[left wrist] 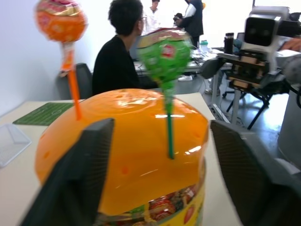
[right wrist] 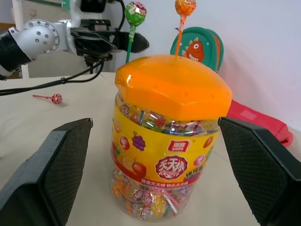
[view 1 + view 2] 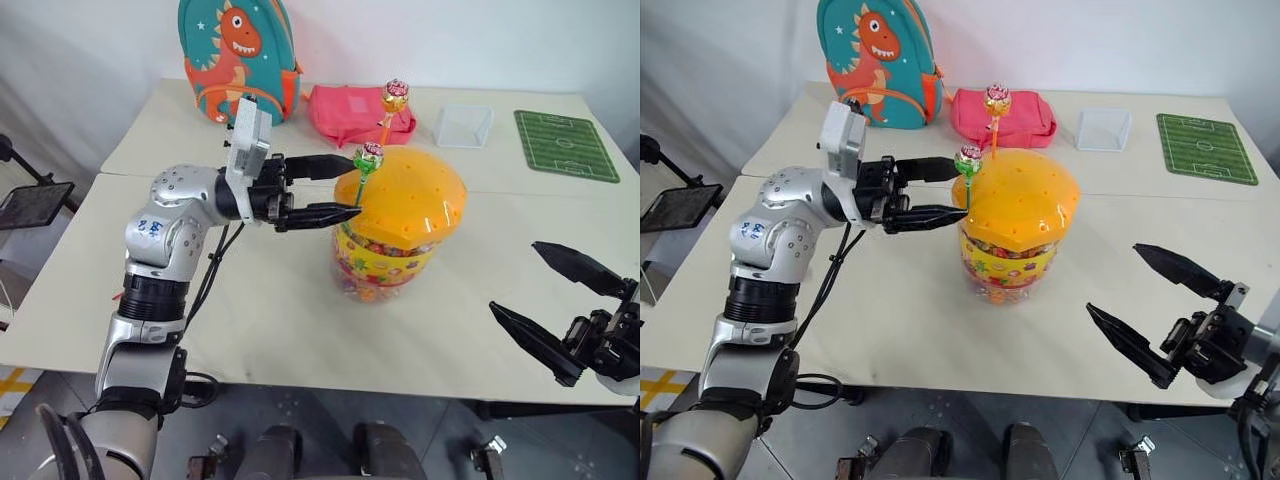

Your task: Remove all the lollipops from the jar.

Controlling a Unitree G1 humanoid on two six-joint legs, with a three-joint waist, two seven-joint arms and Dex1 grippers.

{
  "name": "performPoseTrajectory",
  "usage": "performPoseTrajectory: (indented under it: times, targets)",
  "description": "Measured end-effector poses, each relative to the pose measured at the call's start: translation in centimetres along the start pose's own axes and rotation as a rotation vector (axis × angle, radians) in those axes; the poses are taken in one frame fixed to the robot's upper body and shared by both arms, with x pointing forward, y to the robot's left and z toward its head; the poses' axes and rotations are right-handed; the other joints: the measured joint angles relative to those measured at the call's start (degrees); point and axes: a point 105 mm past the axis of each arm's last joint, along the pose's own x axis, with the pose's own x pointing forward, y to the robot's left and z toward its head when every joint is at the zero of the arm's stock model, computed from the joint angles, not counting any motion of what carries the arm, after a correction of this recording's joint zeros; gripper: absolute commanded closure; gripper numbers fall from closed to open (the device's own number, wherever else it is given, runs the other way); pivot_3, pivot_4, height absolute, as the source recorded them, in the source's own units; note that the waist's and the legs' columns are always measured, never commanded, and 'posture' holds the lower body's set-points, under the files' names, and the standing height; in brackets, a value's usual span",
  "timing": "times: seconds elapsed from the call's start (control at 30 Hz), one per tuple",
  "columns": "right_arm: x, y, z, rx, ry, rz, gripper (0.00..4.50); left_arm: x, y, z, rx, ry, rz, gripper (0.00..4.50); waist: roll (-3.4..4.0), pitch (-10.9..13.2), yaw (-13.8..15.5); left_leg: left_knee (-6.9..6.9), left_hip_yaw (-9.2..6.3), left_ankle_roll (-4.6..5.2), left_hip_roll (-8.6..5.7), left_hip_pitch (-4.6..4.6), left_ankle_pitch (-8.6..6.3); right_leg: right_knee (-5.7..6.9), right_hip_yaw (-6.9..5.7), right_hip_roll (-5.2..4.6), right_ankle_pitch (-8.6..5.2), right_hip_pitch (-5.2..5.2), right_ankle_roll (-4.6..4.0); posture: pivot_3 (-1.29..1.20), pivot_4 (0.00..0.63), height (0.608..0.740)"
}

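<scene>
While upright, green lollipop [image 3: 368, 157] between left pincer [image 3: 345, 187] fingers.

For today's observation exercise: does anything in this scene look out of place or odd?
One thing: a red lollipop lies flat on the white table, apart from the jar, while the green lollipop and orange lollipop stand upright in the jar's orange lid. Nothing looks spilled or damaged.
</scene>
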Motion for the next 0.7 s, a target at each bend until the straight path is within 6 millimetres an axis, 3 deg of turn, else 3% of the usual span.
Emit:
performPoseTrajectory:
  times: [0.23, 0.4, 0.57, 0.63, 0.7]
  targets:
    - [-0.1, 0.3, 0.0, 0.000, 0.001, -0.013, 0.00, 0.6, -0.3, -0.2, -0.017, -0.005, -0.027, 4.35, 0.00, 0.00, -0.11, -0.04, 0.00, 0.00, 0.01, 0.00, 0.00, -0.01, -0.01, 0.01, 0.00, -0.02, 0.00, 0.00, 0.150, 0.740]
    - [-0.2, 0.2, 0.0, -0.001, 0.003, -0.023, 0.00, 0.8, 0.3, 1.7, -0.109, -0.151, -0.021, 4.46, -0.01, 0.01, -0.05, 0.00, -0.02, 0.00, 0.01, -0.02, 0.00, 0.00, -0.01, 0.01, 0.00, -0.02, 0.00, 0.00, 0.150, 0.740]
    - [0.2, 0.3, -0.1, 0.003, -0.011, -0.009, 0.00, -1.5, 3.8, 6.5, -0.203, -0.368, 0.146, 4.46, -0.01, 0.01, -0.10, -0.01, -0.03, 0.00, 0.01, 0.01, 0.00, 0.02, -0.02, 0.01, 0.00, -0.02, 0.00, 0.00, 0.150, 0.740]
    - [0.5, 0.4, -0.1, 0.007, -0.024, 0.011, 0.00, -3.3, 5.7, 6.4, -0.231, -0.306, 0.297, 4.46, -0.01, 0.01, -0.47, -0.08, 0.00, -0.02, 0.02, 0.05, 0.01, 0.01, 0.01, 0.04, 0.00, -0.05, 0.00, 0.00, 0.150, 0.740]
    - [0.9, 0.4, -0.1, 0.006, -0.033, 0.031, 0.00, -7.1, 7.3, 3.3, -0.213, 0.038, 0.522, 4.46, 0.05, -0.03, -1.37, -0.27, 0.01, -0.07, 0.03, 0.18, 0.03, 0.08, 0.08, 0.17, 0.00, -0.13, 0.00, 0.00, 0.150, 0.740]
